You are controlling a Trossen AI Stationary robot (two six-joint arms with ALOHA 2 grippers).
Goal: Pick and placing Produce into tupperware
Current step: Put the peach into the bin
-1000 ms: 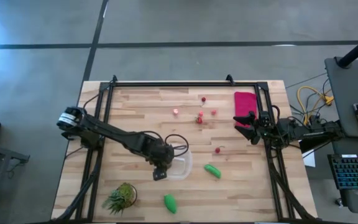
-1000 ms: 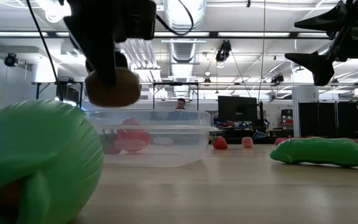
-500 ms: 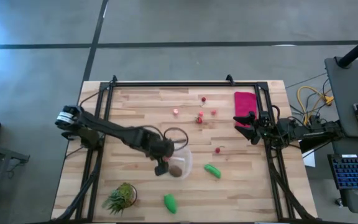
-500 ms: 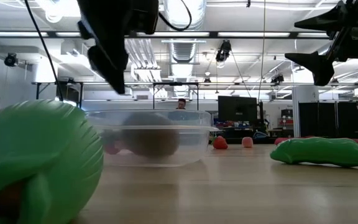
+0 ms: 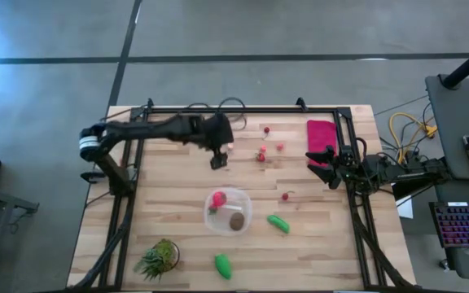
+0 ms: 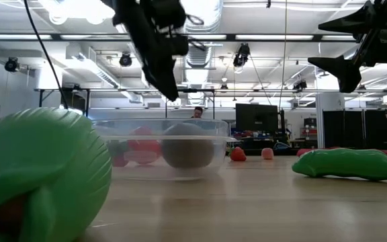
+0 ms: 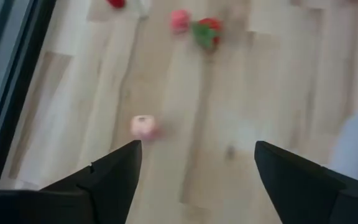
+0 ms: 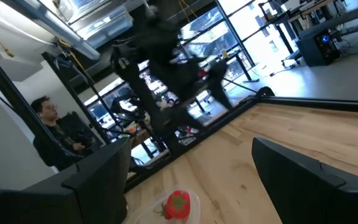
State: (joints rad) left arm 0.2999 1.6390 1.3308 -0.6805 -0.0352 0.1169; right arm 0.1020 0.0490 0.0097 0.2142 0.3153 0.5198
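Observation:
The clear tupperware [image 5: 228, 212] sits near the table's middle and holds a red strawberry [image 5: 218, 200] and a brown piece [image 5: 237, 220]; both also show in the low view, the strawberry [image 6: 140, 148] and the brown piece [image 6: 188, 152]. My left gripper [image 5: 218, 158] is open and empty, above the table on the far side of the tupperware, over a pale pink berry [image 7: 143, 126]. Small red berries [image 5: 261, 155] lie to its right. Two green pieces [image 5: 278, 223] [image 5: 222, 265] lie on the wood. My right gripper [image 5: 324, 161] is open and empty at the table's right edge.
A flat red cloth [image 5: 322, 134] lies at the far right. A spiky potted plant [image 5: 159, 257] stands at the near left. One more berry [image 5: 285, 196] lies right of the tupperware. A dark frame [image 5: 243, 109] runs along the far and side edges.
My left gripper has let go of the brown piece, which has dropped into the tupperware beside the strawberry. The gripper has then risen and swung toward the table's far edge, to the berries. My right gripper has kept still.

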